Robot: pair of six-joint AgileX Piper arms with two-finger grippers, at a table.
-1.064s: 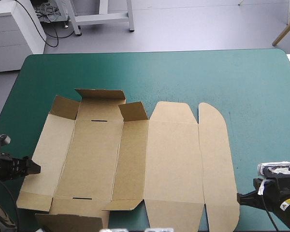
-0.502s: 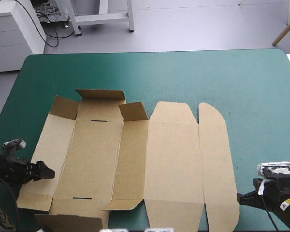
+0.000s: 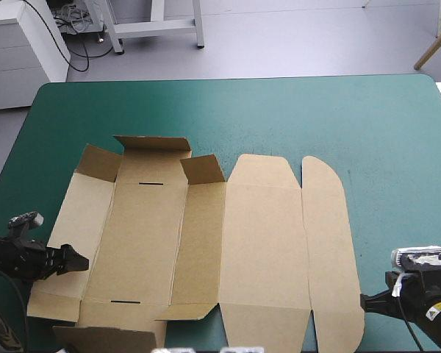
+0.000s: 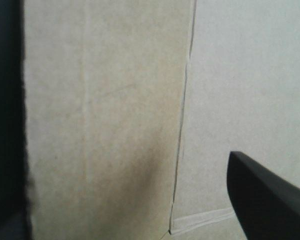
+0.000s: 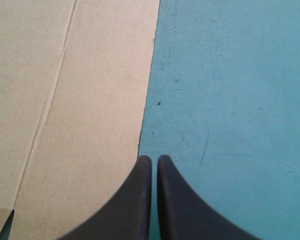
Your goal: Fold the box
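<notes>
On the teal-green cover (image 3: 367, 125), towards the near edge and left of centre: one box (image 3: 206, 243), brown board, cut and creased, lying almost wholly flat. The far end flaps (image 3: 153, 153) on its left half stand partly raised. The lid panels to the right lie flat and end in a rounded flap (image 3: 327, 235).

Handling, as judged: light, stiff across each panel, willing to bend only at the scored creases. The faces are smooth and apt to slide on the cover if pushed from one side, and the edges would crush under a hard pinch. Best hold: the free outer edge of a wall panel, away from the creases, turning it up about its fold line.

Left gripper (image 3: 72, 259): fingers well apart, holding nothing, set at the outer edge of the left side panel (image 3: 73, 220), towards its near end. One black finger (image 4: 270, 200) shows over the board. The other seems to sit off the panel's edge, though that corner is too dark to be sure.

Right gripper (image 5: 154, 167): fingers pressed together in a point, empty, tip just at the box's right edge, over bare cover
</notes>
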